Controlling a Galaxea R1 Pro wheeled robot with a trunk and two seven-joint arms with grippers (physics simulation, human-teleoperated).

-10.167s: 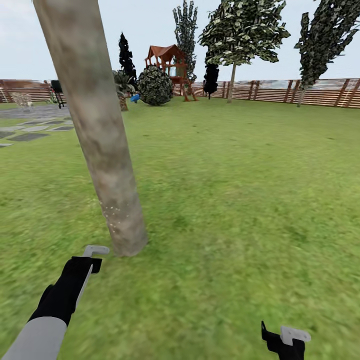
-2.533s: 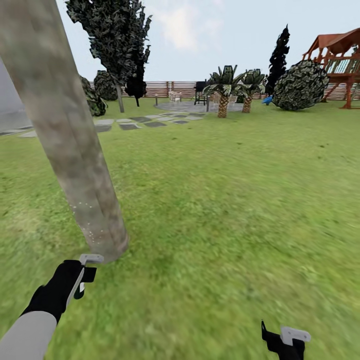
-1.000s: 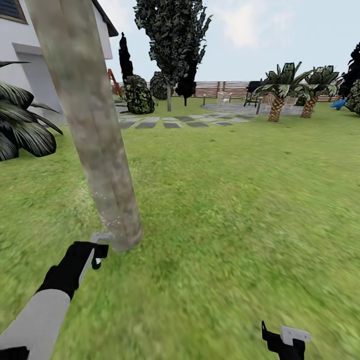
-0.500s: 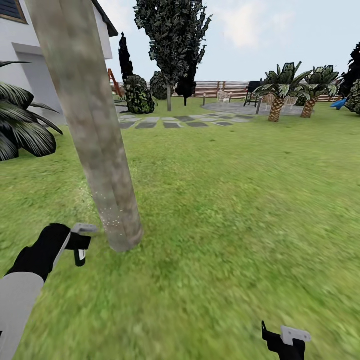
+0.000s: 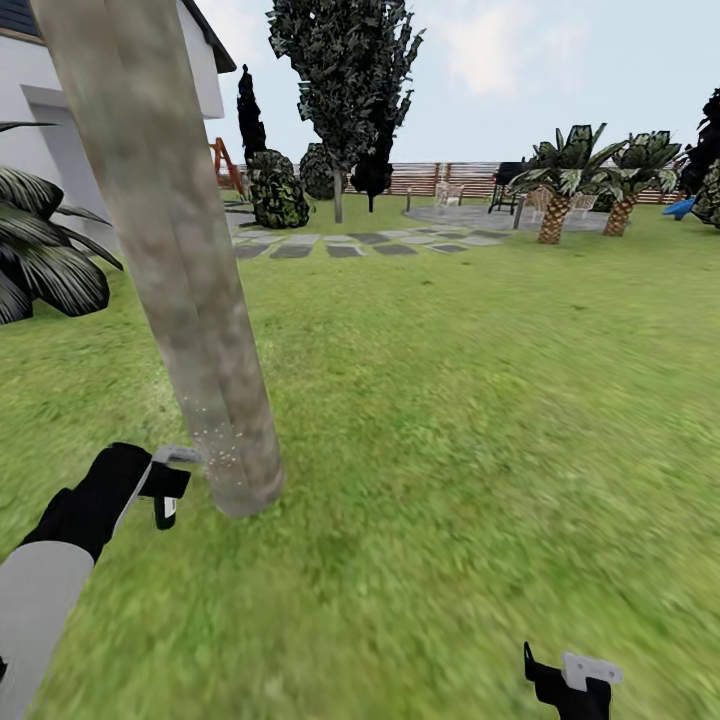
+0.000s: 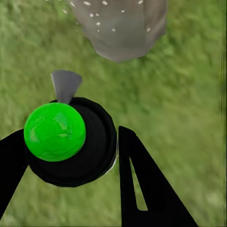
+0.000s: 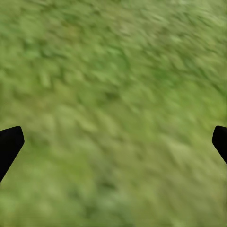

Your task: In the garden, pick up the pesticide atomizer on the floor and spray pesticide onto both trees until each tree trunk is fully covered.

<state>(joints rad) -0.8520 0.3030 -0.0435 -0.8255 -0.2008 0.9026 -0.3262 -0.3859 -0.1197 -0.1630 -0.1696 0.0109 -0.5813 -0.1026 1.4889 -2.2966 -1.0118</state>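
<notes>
Flat, even daylight lies over the lawn (image 5: 450, 400) under a pale, hazy sky (image 5: 560, 70), with hardly a cast shadow anywhere. The near grass smears into soft blur, worst toward the lower edges, and is mushy in both wrist views. The tree trunk (image 5: 170, 250) looks mottled and soft; the distant fence (image 5: 450, 178) is coarse and blocky.

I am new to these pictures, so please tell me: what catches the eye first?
The thick grey-tan mottled tree trunk leans up at left, pale specks near its base. Beside the base, the left gripper holds a black sprayer with a bright green round cap. The right gripper hangs over green grass.
</notes>
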